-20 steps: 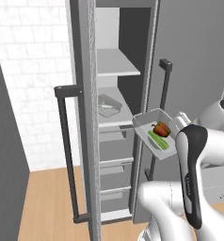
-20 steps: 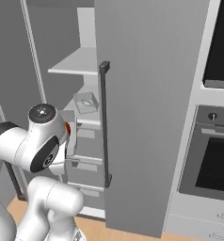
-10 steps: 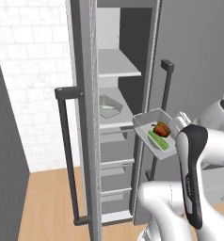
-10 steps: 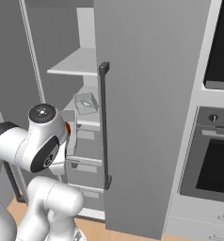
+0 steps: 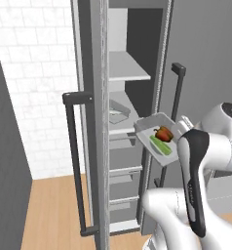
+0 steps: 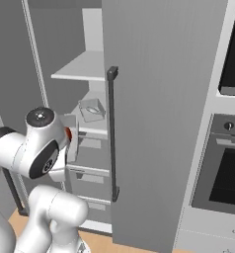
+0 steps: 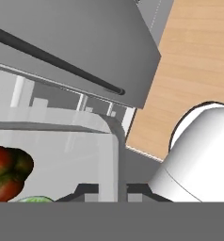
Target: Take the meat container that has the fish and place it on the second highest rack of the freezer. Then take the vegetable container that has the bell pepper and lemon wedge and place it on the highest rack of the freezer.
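My gripper (image 7: 113,190) is shut on the side wall of the clear vegetable container (image 5: 156,136), held level in front of the open freezer (image 5: 132,44). In it lie the red bell pepper (image 5: 163,133) and the green-yellow lemon wedge (image 5: 162,146). The hand view shows the pepper (image 7: 8,172) and the wedge's tip (image 7: 36,199) behind the tray's rim (image 7: 109,150). The tray hangs just outside the cabinet, below the upper shelf board (image 5: 127,68). Another clear container (image 5: 119,112) sits on the lower shelf board; the fish in it I cannot make out.
The freezer's left door, with a long dark handle (image 5: 74,161), stands open; the right door is shut, its handle (image 6: 112,133) beside the tray. Grey drawers (image 5: 125,176) fill the cabinet below. A black oven (image 6: 228,168) is at right. My white elbow (image 6: 40,148) stands close to the tray.
The tray with the pepper and wedge stays at about the same height in front of the shelves. The whole picture has shifted slightly.
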{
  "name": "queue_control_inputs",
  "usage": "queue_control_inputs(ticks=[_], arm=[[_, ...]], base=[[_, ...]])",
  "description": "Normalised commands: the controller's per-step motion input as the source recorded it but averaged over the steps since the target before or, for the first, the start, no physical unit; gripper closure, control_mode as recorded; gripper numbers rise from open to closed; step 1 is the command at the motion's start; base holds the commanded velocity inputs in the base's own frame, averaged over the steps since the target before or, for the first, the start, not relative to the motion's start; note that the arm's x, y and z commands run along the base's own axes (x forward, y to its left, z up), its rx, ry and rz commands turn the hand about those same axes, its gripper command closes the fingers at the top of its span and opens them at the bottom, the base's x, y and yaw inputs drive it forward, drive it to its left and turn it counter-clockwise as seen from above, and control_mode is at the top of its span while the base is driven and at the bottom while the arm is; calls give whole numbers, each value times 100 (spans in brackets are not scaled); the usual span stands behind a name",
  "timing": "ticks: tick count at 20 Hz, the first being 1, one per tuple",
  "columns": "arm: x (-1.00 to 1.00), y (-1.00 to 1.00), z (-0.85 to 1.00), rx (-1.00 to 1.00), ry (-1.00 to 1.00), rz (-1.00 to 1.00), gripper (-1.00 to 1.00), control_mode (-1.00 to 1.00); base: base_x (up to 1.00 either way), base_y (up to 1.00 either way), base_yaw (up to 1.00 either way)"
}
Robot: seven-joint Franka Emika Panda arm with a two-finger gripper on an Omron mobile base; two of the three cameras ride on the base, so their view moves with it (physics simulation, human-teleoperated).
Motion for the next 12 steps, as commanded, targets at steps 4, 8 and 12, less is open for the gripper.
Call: queue_control_inputs(ticks=[4,8,12], arm=[[11,22,5,-1,-1,0,100,-100],[19,0,31,0,-11,0,100,-100],[17,3,46,0,-14,0,100,-100]], base=[[0,0,0],[0,0,0],[0,0,0]])
